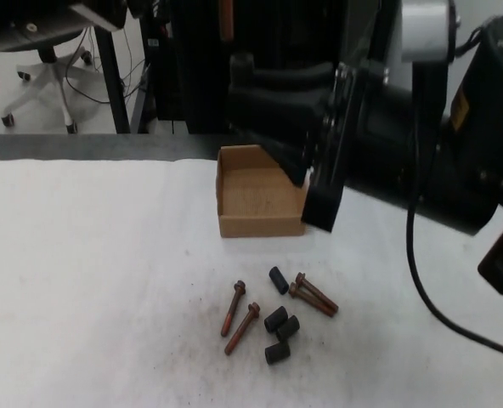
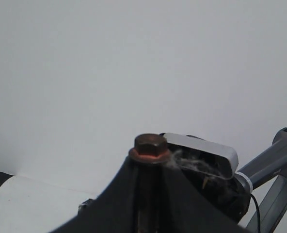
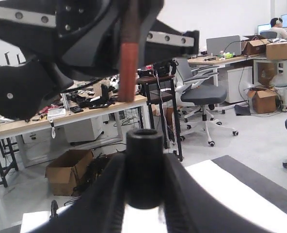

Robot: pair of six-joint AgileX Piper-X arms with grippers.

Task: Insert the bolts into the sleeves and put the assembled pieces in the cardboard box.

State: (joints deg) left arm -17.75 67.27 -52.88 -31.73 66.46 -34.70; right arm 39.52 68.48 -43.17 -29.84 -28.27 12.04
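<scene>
Cardboard first: in the high view the cardboard box (image 1: 260,191) sat open on the white-covered table (image 1: 81,272), toward its far side. Nearer the camera lay the loose bolts (image 1: 234,308), four of them, rusty brown. Two lay side by side and two more touched each other to the right. Four black loose sleeves (image 1: 278,279) were scattered between and just beside them. A bulky black arm (image 1: 379,119) hung over the box's right edge, hiding that corner.

Over to the left wrist view: the left gripper (image 2: 149,167) had its fingers (image 2: 184,201) clamped tight on a bolt (image 2: 150,147). The hexagonal head poked out past the tips, with the shank buried between them.

Right wrist view now — the right gripper (image 3: 144,170) pinched a sleeve (image 3: 144,155) between its fingers (image 3: 102,194), one end standing proud of the tips. That bolt's reddish shank stuck out of the left gripper beyond it — tip near the sleeve's end but apart from it, not entered.
</scene>
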